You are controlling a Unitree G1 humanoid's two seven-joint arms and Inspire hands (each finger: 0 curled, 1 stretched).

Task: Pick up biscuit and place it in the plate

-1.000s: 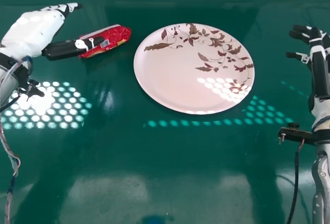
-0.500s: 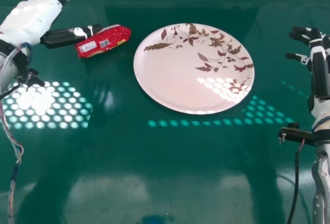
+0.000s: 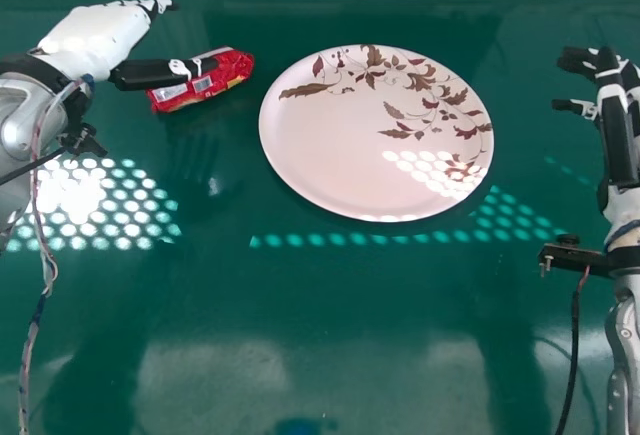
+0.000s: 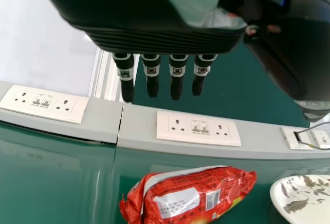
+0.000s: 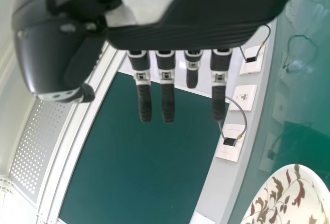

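At far left, beyond the plate's (image 3: 330, 155) left rim, the red biscuit packet (image 3: 225, 77) lies unmoved, likely light, slick and crushable, best pinched gently round its middle. Since the earlier frame, the open left hand (image 3: 95, 37) has shifted rightward, thumb (image 3: 150, 75) above the packet; the right hand (image 3: 617, 90), also open, idles

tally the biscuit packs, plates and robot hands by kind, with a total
biscuit packs: 1, the red pack
plates: 1, the leaf-patterned plate
robot hands: 2, left hand and right hand
total: 4
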